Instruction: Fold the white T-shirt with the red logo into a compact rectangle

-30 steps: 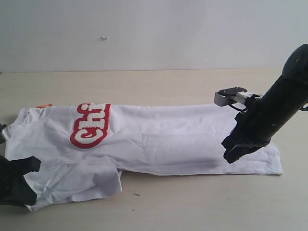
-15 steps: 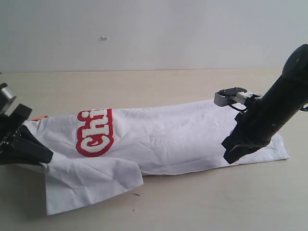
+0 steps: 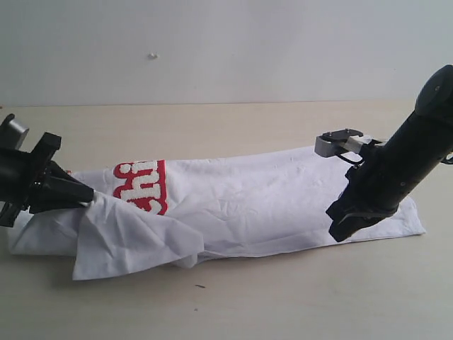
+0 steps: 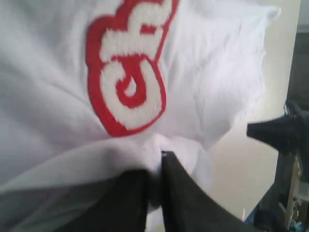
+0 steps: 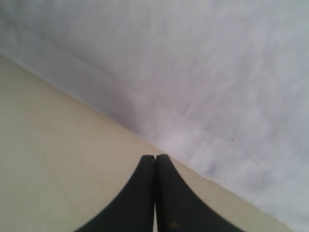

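The white T-shirt (image 3: 269, 202) lies stretched across the table as a long strip, folded lengthwise. Its red logo (image 3: 145, 185) shows near the left end, partly covered by a raised flap of cloth (image 3: 124, 237). My left gripper (image 3: 83, 197) is shut on that flap and holds it lifted over the shirt; in the left wrist view the pinched cloth (image 4: 157, 150) bulges between the black fingers, with the red logo (image 4: 128, 82) just beyond. My right gripper (image 3: 338, 228) is shut with nothing in it, hovering at the shirt's near edge on the right; the white T-shirt (image 5: 217, 82) fills the view beyond its fingertips (image 5: 155, 157).
The wooden table (image 3: 283, 297) runs in front of and behind the shirt. A plain pale wall (image 3: 226, 49) closes the back. A small dark speck (image 3: 201, 286) lies on the table in front of the shirt.
My left gripper has risen and moved right, carrying the shirt's left lower corner up and over onto the body, covering part of the logo. The right arm has stayed put.
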